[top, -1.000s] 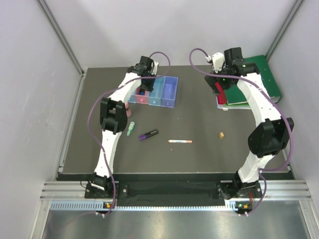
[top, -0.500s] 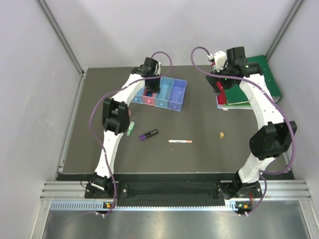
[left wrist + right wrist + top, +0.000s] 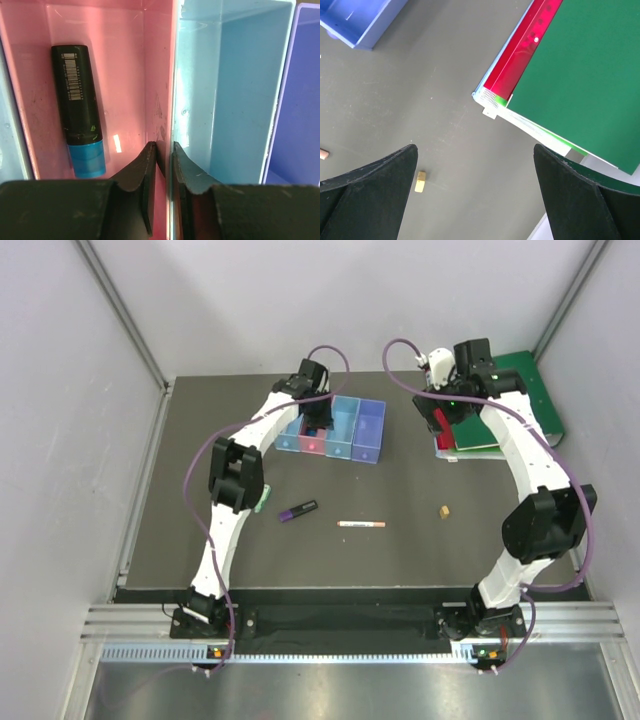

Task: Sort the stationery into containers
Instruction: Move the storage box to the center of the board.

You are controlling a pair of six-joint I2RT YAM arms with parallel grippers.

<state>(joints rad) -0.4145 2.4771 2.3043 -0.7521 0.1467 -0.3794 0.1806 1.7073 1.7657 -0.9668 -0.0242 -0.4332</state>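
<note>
- Jaws of the left gripper (image 3: 164,150) are clenched on the thin wall shared by the pink bin (image 3: 125,75) and the light blue bin (image 3: 240,90) beside it, with one finger down in each compartment.
- Inside the pink bin lies the dark marker (image 3: 78,107), black with a blue cap and a barcode label. It lies flat on the floor, near the finger but not touching it.
- That wall is part of the row of bins (image 3: 345,432), four joined compartments standing toward the far middle of the table (image 3: 420,480). The violet-blue bin (image 3: 370,430) forms its right-hand end.
- From its base at the near left, the left arm rises to a raised elbow. Its forearm stretches away and to the right, and the wrist tips down over the row.
- Loose on the table, nearer the arms, lie the purple-black highlighter (image 3: 298,510), the thin white-orange pen (image 3: 362,524) and, well to the right, the tiny tan nub (image 3: 444,510).
- Half hidden by the left arm's elbow, the pale green marker (image 3: 262,502) peeks out beside it.
- On the right gripper (image 3: 474,147) the jaws are spread wide and grasp nothing. They point down at bare table just beside the corner of the red folder (image 3: 525,50), which lies under the green binder (image 3: 585,65).
- Arching up from the near right, the right arm has its elbow pushed outward and its wrist over the binder's left edge at the far right.
</note>
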